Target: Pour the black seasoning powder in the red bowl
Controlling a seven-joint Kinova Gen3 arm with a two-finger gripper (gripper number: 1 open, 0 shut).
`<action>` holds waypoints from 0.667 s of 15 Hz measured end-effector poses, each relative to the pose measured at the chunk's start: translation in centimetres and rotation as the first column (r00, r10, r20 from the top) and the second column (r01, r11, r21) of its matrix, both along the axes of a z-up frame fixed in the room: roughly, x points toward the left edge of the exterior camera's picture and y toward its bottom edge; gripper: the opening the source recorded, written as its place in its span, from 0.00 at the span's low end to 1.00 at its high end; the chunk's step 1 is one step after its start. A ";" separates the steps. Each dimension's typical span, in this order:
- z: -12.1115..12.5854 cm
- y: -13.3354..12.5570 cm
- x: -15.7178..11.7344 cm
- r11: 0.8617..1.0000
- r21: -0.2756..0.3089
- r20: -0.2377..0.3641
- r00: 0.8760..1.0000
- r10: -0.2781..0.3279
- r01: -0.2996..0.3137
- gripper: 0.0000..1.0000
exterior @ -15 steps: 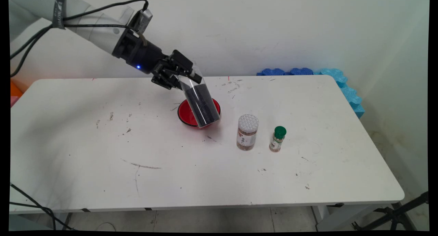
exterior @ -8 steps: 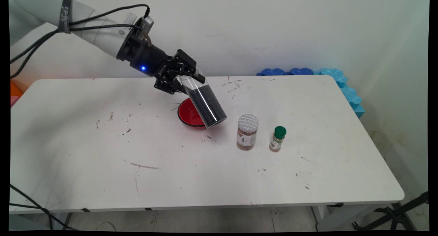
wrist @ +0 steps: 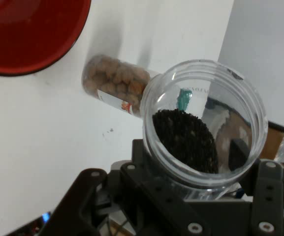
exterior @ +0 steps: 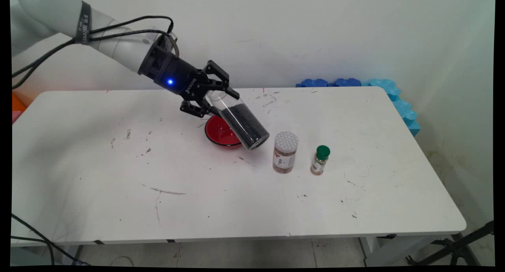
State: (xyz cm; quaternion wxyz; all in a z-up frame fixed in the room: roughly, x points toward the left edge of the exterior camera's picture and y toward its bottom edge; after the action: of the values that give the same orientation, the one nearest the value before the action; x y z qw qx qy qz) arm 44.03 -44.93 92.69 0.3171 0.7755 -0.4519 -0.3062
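My gripper [exterior: 215, 96] is shut on the open upper end of a clear plastic cylinder [exterior: 241, 121] that is partly filled with black granules. The cylinder is tilted, its closed bottom pointing down and to the right, above the right rim of a red bowl [exterior: 218, 135] on the table. In the hand view I look into the cylinder's mouth [wrist: 203, 123], with the granules lying low inside and the gripper [wrist: 196, 172] clamped round it. The red bowl [wrist: 28, 34] sits at the upper left there.
A jar with a grey lid and brown contents [exterior: 285, 152] stands just right of the cylinder's bottom; the same jar [wrist: 114, 83] shows in the hand view. Further right stands a small green-capped bottle [exterior: 320, 160]. Blue foam pieces [exterior: 355, 82] lie at the table's far right edge.
The hand has shifted a little to the right and turned. The cylinder's bottom has swung right and slightly up, from over the bowl toward the grey-lidded jar.
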 end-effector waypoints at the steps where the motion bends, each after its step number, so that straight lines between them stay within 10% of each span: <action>1: -0.1 0.0 -0.1 0.999 0.028 -0.011 1.000 0.022 -0.022 0.00; 10: -0.9 -0.5 -0.6 0.964 0.216 -0.076 0.981 0.177 -0.157 0.00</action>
State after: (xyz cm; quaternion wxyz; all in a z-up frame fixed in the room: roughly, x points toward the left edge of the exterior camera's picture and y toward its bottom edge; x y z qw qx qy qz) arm 43.38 -45.46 91.75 0.2796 0.8246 -0.3344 -0.3607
